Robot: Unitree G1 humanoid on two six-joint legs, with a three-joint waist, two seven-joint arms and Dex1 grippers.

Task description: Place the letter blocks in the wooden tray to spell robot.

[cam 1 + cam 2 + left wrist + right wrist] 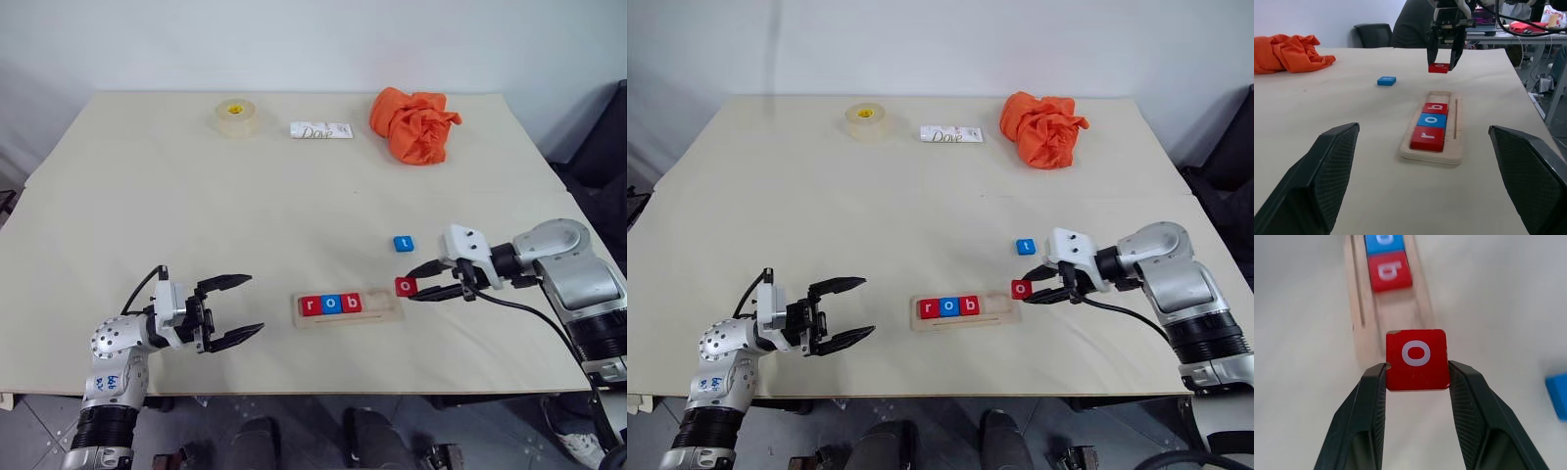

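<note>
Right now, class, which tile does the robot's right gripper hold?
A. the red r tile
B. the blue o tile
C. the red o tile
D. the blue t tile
C: the right gripper is shut on the red o tile, just off the end of the wooden tray; the blue t tile lies on the table.

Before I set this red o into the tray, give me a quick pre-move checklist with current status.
1. Right pincer shut on the red o block, clamped by its two side edges: ok.
2. Block lifted off the table, level: ok.
3. Wooden tray holds r, o, b in order; the next slot, beside the b block, is free: ok.
4. Letter o faces up: ok.
5. Blue t block lies apart from the tray, off the path: ok.
6. Left pincer open, away from the tray: ok.
</note>
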